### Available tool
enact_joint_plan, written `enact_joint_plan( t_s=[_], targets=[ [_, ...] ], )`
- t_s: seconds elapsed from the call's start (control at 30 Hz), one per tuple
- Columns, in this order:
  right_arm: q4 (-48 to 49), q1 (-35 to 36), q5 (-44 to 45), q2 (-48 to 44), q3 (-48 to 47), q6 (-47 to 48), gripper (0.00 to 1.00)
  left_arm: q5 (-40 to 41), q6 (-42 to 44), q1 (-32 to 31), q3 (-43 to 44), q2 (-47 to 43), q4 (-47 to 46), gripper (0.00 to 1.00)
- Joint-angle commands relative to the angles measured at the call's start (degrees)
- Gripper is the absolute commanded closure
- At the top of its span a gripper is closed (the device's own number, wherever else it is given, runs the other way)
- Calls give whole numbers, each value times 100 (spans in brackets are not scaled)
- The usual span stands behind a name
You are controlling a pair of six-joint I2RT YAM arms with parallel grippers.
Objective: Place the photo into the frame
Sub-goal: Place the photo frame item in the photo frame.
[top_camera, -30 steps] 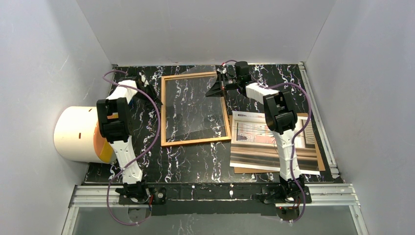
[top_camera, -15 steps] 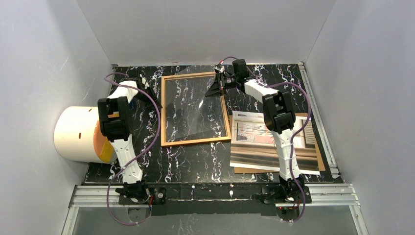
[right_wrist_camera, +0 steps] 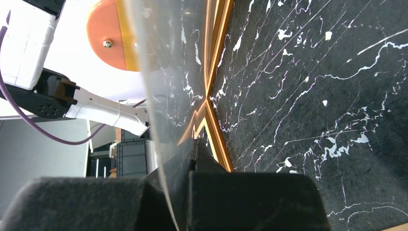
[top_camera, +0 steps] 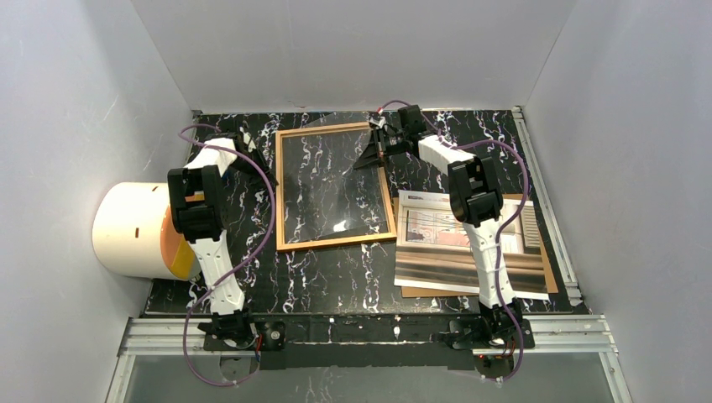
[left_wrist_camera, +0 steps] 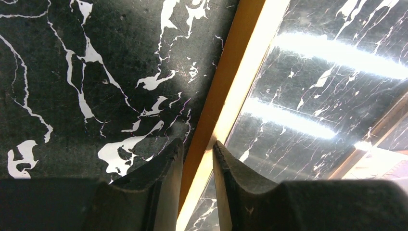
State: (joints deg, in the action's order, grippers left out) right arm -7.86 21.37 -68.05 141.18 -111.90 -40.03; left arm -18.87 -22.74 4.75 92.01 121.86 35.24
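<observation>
We see the thin orange-brown frame (top_camera: 336, 243) lying flat. Our left gripper (left_wrist_camera: 196, 144) pinches its left rail. Our right gripper (right_wrist_camera: 188, 153) is clamped on the clear pane (right_wrist_camera: 168, 72), tilted up at its far right corner. The photo (top_camera: 428, 231) lies face up, right of the frame.

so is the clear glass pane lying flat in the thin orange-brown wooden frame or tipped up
Tipped up: the right gripper is shut on an edge of the clear glass pane, raised above the frame corner.
</observation>
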Motion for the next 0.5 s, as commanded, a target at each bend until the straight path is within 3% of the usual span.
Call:
enact_joint_plan(
  t_s=[0.0,0.47],
  targets=[
    [-361,70,89,190,-425,452,99,107,130,-25,109,215,271,73],
    [-864,62,769,264,-377,628,99,131,65,-16,126,285,305,74]
  ],
)
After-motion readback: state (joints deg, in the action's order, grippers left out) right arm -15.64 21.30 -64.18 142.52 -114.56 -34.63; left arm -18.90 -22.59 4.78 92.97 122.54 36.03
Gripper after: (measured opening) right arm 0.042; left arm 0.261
